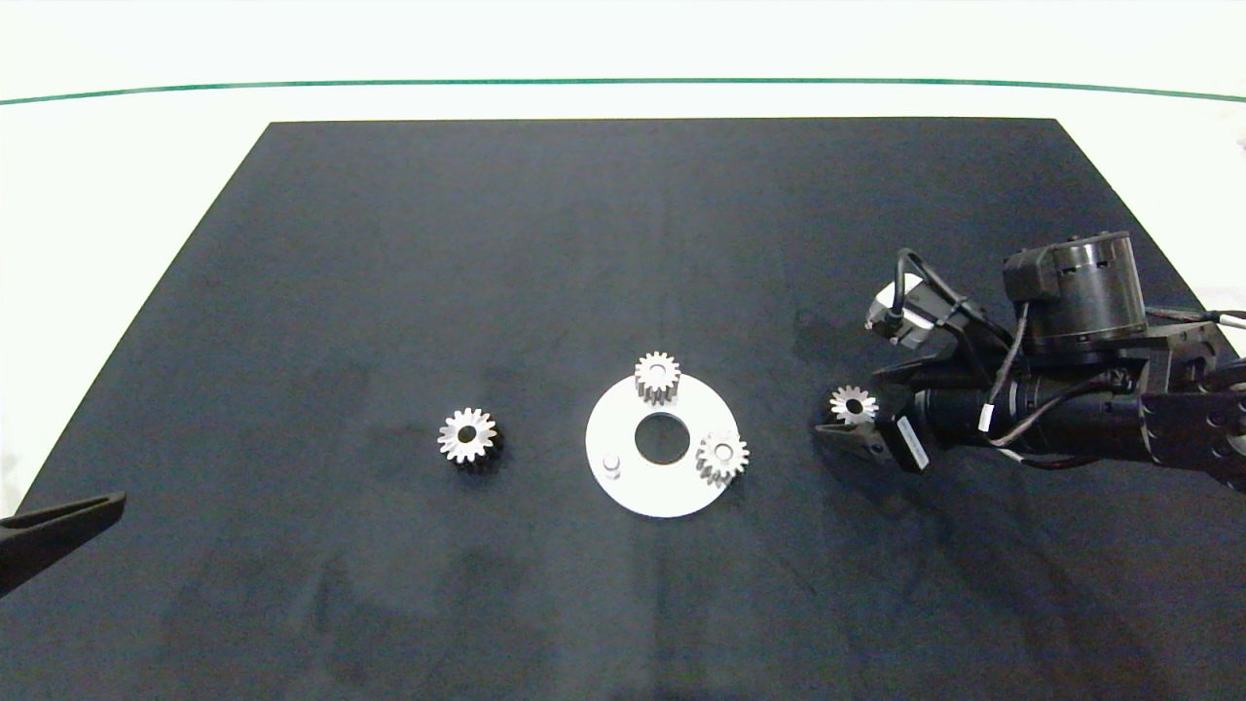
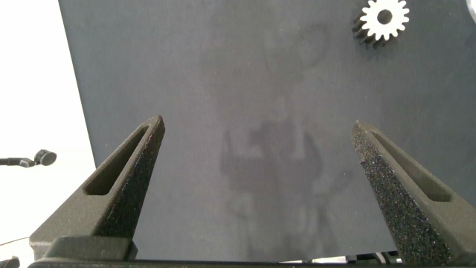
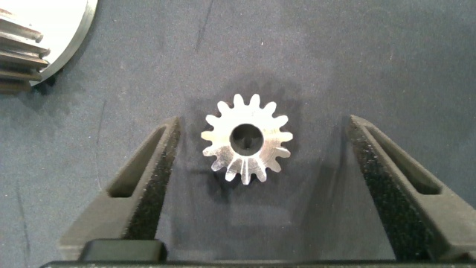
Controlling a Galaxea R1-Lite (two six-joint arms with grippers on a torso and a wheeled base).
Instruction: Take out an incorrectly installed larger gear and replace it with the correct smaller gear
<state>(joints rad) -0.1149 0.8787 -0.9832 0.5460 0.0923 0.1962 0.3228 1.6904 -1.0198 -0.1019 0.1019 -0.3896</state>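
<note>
I am holding my right gripper [image 1: 849, 421] low over the black mat [image 1: 623, 243], to the right of the white disc [image 1: 633, 482], with my fingers spread wide and gripping nothing. Between them, touching neither pad, a shiny silver gear [image 3: 246, 138] is lying flat on the mat. In my right wrist view it is showing blunt teeth around a dark round bore, and I am taking it for the smaller gear.

On the disc itself, two gears are sitting: one [image 1: 657, 376] at its far edge, and another [image 1: 722, 456] at its right edge, overhanging the rim. A small bare peg [image 1: 611, 464] is standing near the disc's left edge, beside its large central hole.

To the left of the disc, well apart from it, a larger gear [image 1: 467, 435] is lying flat on the mat, its face silver, its teeth short and its sides dark.

My left gripper [image 2: 260, 193] is hanging far to the left of the disc, near the mat's corner, fingers wide apart and empty.
</note>
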